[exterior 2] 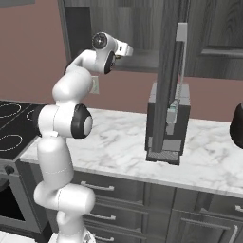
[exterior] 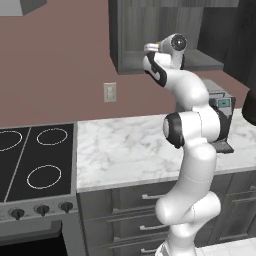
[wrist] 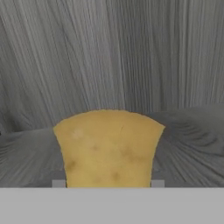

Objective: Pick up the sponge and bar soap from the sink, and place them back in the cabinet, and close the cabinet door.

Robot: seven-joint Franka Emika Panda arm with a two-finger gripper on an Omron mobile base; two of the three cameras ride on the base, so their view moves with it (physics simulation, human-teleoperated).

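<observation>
In the hand view the mustard-yellow sponge [wrist: 108, 144] sits between my two fingertips, and my gripper [wrist: 108, 183] is shut on it. Behind it are the grey wood-grain back wall and shelf of the cabinet [wrist: 113, 52]. From the base cameras my gripper [exterior: 151, 48] [exterior 2: 127, 50] is raised to the open cabinet [exterior: 150, 30] [exterior 2: 128, 28], just at its lower shelf. The cabinet door [exterior 2: 170, 71] stands swung open, edge-on, with its vertical silver handle [exterior 2: 181, 52]. The bar soap and the sink are out of view.
A marble counter [exterior: 125, 150] [exterior 2: 123, 142] runs below the cabinet, with a black cooktop [exterior: 35, 160] to its left. A grey boxy appliance [exterior: 222, 115] [exterior 2: 168, 123] stands under the open door. A dark rounded object [exterior 2: 236, 126] sits far right. Drawers [exterior: 135, 210] line the front.
</observation>
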